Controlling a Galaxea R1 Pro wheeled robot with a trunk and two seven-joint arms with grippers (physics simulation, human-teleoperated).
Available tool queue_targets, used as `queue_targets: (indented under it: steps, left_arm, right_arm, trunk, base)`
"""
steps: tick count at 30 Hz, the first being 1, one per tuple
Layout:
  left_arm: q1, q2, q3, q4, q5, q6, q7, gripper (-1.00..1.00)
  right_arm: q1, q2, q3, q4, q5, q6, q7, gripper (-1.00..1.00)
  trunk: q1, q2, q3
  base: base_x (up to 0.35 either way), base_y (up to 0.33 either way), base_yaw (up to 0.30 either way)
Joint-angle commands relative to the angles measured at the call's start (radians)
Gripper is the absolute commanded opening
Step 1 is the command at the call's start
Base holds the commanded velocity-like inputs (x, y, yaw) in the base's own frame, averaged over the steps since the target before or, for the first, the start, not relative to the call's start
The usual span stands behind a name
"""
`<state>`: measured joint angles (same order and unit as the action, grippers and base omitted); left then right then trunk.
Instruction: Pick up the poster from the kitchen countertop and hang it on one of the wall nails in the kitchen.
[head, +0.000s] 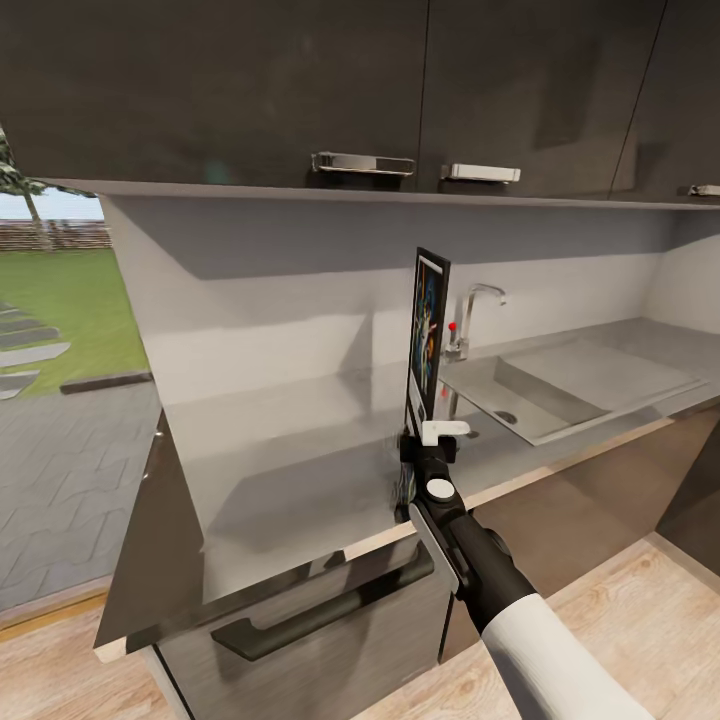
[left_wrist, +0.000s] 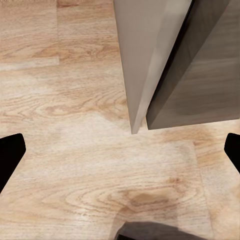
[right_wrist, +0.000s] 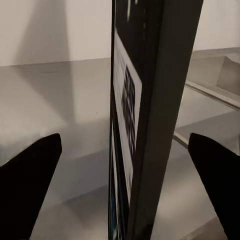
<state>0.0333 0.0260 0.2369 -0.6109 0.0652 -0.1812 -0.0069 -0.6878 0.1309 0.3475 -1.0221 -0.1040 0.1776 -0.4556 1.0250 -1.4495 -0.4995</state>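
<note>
Poster (head: 429, 330) upright and edge-on over the grey countertop (head: 290, 450) left of the sink (head: 570, 385), right gripper (head: 432, 440) at its bottom edge, grasp unclear, fingers wide either side, left gripper (left_wrist: 120, 150) released above wooden floor (left_wrist: 65, 150).

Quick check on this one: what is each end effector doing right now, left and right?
Left end effector: open, holding nothing, above the wooden floor.
Right end effector: open, its fingers either side of the upright black-framed poster, not closed on it.

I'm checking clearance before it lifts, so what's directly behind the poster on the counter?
Behind the upright poster are the chrome tap and the inset sink in the countertop, with pale wall beyond. The poster covers part of the tap's base.
</note>
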Motion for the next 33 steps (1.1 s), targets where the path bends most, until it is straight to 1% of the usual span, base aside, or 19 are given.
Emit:
queue_targets:
  steps: [1, 3, 6, 9, 26, 27, 33]
  left_arm:
    - [0.0, 0.0, -0.001, -0.001, 0.007, -0.001, -0.001, 1.0]
    - [0.0, 0.0, -0.001, -0.001, 0.007, -0.001, -0.001, 1.0]
    - [0.0, 0.0, -0.001, -0.001, 0.007, -0.001, -0.001, 1.0]
    - [0.0, 0.0, -0.001, -0.001, 0.007, -0.001, -0.001, 1.0]
    - [0.0, 0.0, -0.001, -0.001, 0.007, -0.001, -0.001, 1.0]
    - [0.0, 0.0, -0.001, -0.001, 0.007, -0.001, -0.001, 1.0]
    - [0.0, 0.0, -0.001, -0.001, 0.007, -0.001, -0.001, 1.0]
  right_arm:
    - [-0.001, -0.001, 0.003, -0.001, -0.011, 0.003, -0.008, -1.0]
    - [-0.001, -0.001, 0.003, -0.001, -0.017, 0.002, -0.008, -1.0]
    - [-0.001, -0.001, 0.003, -0.001, -0.038, 0.002, -0.008, -1.0]
    - [-0.001, -0.001, 0.003, -0.002, -0.048, 0.002, -0.008, -1.0]
    - [-0.001, -0.001, 0.004, -0.01, -0.051, 0.004, -0.009, -1.0]
    - [-0.001, -0.001, 0.005, -0.093, -0.051, 0.016, -0.013, -1.0]
    - [-0.001, -0.001, 0.005, -0.1, -0.051, 0.017, -0.014, -1.0]
  trunk:
    - [0.0, -0.001, -0.001]
    - [0.0, -0.001, -0.001]
    - [0.0, -0.001, -0.001]
    - [0.0, -0.001, -0.001]
    - [0.0, -0.001, -0.001]
    - [0.0, -0.001, -0.001]
    - [0.0, -0.001, -0.001]
  base:
    - [0.001, 0.0, 0.0]
    - [0.0, 0.0, 0.0]
    - [0.0, 0.0, 0.0]
    - [0.0, 0.0, 0.0]
    - [0.0, 0.0, 0.0]
    - [0.0, 0.0, 0.0]
    - [0.0, 0.0, 0.0]
